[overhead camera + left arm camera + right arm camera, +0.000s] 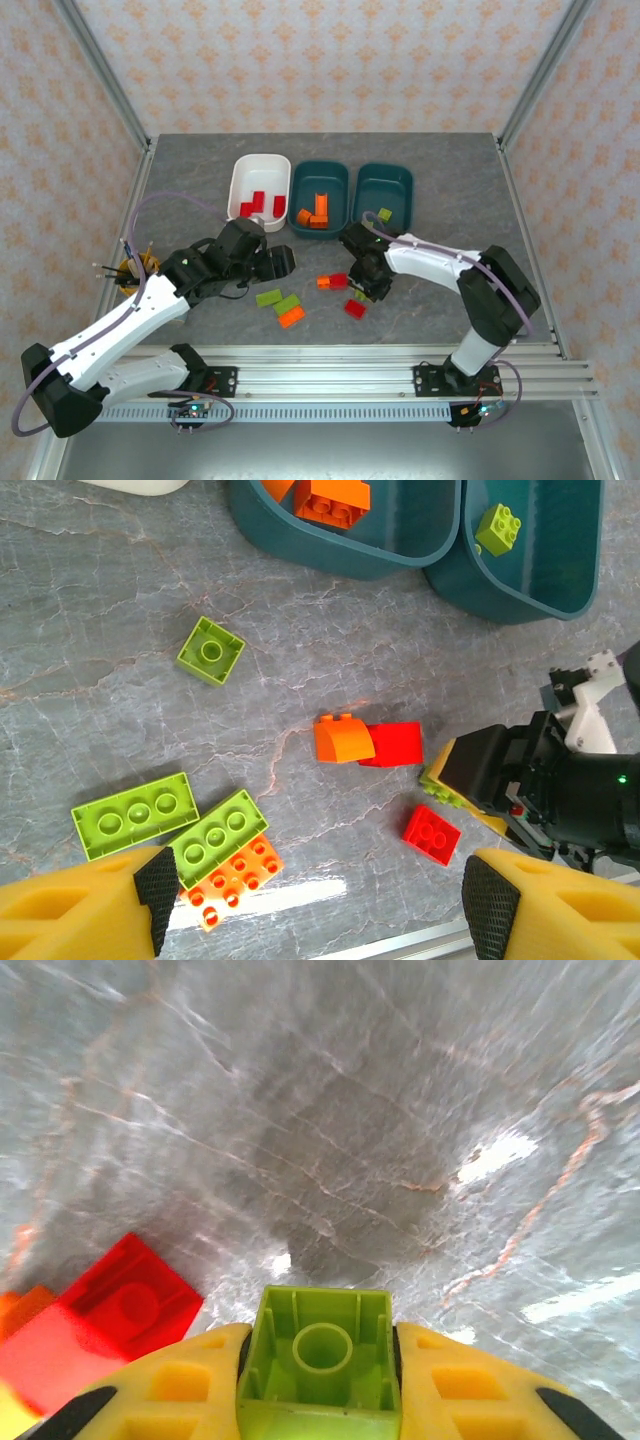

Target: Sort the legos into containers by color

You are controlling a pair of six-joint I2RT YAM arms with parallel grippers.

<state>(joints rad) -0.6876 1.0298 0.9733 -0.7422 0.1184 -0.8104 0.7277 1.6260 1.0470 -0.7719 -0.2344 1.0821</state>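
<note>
The right gripper (320, 1375) has its fingers (180, 1385) clamped on a lime green lego (320, 1345), pinched across its two side walls, hollow underside facing the wrist camera, low at the tabletop (350, 1140); whether it is lifted clear I cannot tell. The coming move likely turns on this: the right-hand teal tub (408, 185), holding two lime bricks (383, 214), lies just beyond this arm, toward the far edge. The left gripper (325, 895) hangs with fingers wide over loose green and orange bricks (215, 840)

Red legos (262, 205) in white tub (240, 175); orange legos (318, 212), middle tub (320, 178); lime legos (383, 214), right tub (385, 185); another lime lego (320, 1360) gripped.
</note>
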